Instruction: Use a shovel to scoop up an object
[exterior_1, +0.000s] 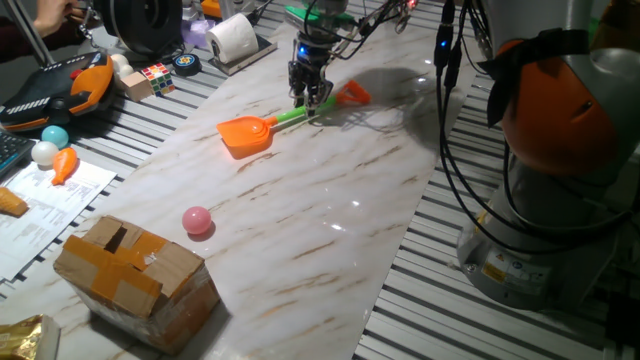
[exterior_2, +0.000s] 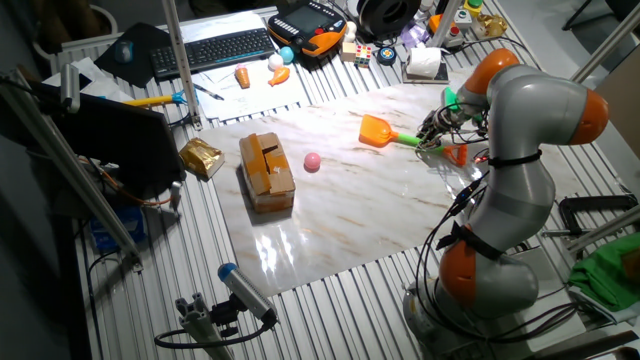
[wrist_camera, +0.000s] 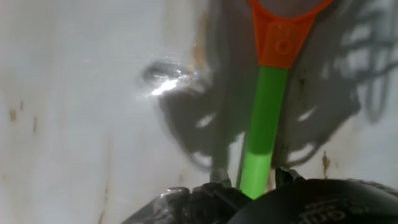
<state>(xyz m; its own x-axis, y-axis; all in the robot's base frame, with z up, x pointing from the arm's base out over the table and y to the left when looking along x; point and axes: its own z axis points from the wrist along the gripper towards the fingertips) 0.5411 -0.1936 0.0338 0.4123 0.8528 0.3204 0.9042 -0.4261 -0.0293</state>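
The shovel (exterior_1: 245, 133) lies on the marble board, with its orange blade to the left, its green shaft running right and its orange D end (exterior_1: 352, 95) at the far right. It also shows in the other fixed view (exterior_2: 377, 130) and the hand view (wrist_camera: 264, 118). My gripper (exterior_1: 312, 100) points down at a tilt over the shaft near the D end. Its fingers are closing on both sides of the green shaft (wrist_camera: 255, 183). The pink ball (exterior_1: 197, 220) rests on the board well in front of the blade, apart from it, and shows in the other fixed view (exterior_2: 312, 161).
A taped cardboard box (exterior_1: 135, 275) stands near the pink ball at the board's near-left corner. A white ball (exterior_1: 44, 153), a teal ball (exterior_1: 54, 135) and a toy carrot (exterior_1: 64, 165) lie off the board at left. A paper roll (exterior_1: 233, 38) stands at the back. The arm's base (exterior_1: 560, 150) is at right.
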